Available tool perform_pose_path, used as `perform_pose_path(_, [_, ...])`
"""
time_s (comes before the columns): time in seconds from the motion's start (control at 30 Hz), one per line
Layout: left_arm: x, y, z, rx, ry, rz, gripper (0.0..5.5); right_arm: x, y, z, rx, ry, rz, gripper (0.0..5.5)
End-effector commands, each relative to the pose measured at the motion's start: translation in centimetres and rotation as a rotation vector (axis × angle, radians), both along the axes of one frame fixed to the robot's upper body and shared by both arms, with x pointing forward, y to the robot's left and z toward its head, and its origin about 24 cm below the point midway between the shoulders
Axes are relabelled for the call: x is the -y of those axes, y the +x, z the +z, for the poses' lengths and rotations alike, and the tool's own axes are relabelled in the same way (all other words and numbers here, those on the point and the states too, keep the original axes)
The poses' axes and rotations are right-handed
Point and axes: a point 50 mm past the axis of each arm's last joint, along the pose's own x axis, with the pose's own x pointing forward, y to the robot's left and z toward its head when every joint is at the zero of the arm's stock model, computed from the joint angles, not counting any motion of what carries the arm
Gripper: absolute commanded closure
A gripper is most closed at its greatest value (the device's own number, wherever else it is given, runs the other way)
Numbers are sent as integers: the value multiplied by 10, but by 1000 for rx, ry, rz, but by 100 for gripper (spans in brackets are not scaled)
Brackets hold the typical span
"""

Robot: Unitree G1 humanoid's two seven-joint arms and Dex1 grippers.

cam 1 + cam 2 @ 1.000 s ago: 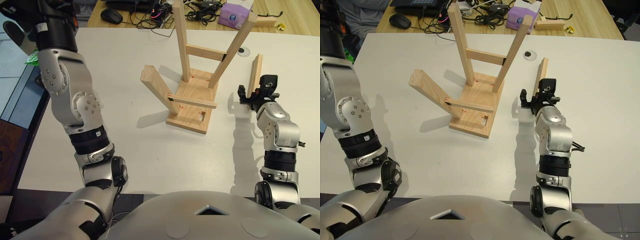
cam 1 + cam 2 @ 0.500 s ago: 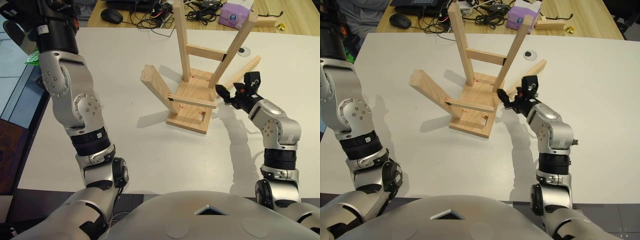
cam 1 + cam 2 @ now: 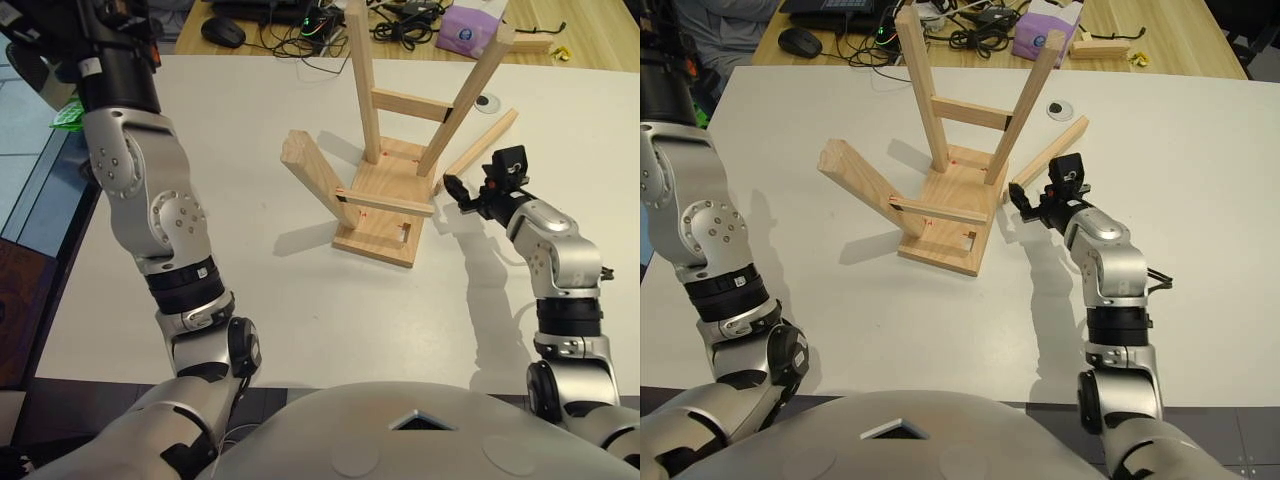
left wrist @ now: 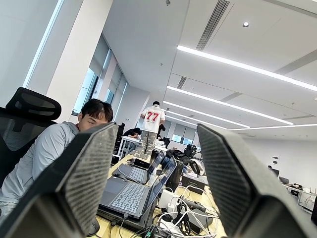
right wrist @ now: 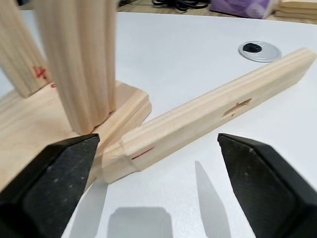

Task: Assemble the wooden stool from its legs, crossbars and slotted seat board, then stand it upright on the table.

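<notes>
White table (image 3: 300, 300) carries the seat board (image 3: 372, 230), lying underside up. Two upright legs (image 3: 362, 80) stand in it, joined by a crossbar (image 3: 410, 103). A third leg (image 3: 318, 180) leans out to the left, tied in by a lower crossbar (image 3: 385, 203). The loose leg (image 5: 213, 114) lies flat on the table, its near end just beside the board's right corner; contact unclear. Right gripper (image 5: 157, 144) sits low over that end, jaws wide, holding nothing. Left gripper (image 4: 156, 129) is raised high, jaws part open, office ceiling behind.

Black computer mouse (image 3: 222, 32), tangled black cables (image 3: 290, 40) and purple tissue box (image 3: 472, 28) lie on light wooden desk (image 3: 1200, 42). Round grey grommet (image 5: 256, 49) nearer.
</notes>
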Motion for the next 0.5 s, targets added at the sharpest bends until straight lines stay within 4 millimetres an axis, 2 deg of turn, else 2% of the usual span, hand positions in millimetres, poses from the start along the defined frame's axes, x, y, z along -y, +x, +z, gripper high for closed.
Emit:
perform_pose_path(0.03, [2, 2, 0, -7, 8, 6, 249, -3, 19, 8, 35, -15, -123, 107])
perform_pose_path(0.2, [4, 1, 0, -4, 6, 6, 249, -11, 40, -10, -108, 38, -270, 107])
perform_pose_path(0.4, [2, -2, -4, -3, -7, 31, 249, -13, 52, -28, -246, 114, -339, 107])
perform_pose_path(0.5, [2, -3, -4, 1, -10, 40, 249, -12, 50, -37, -293, 104, -353, 107])
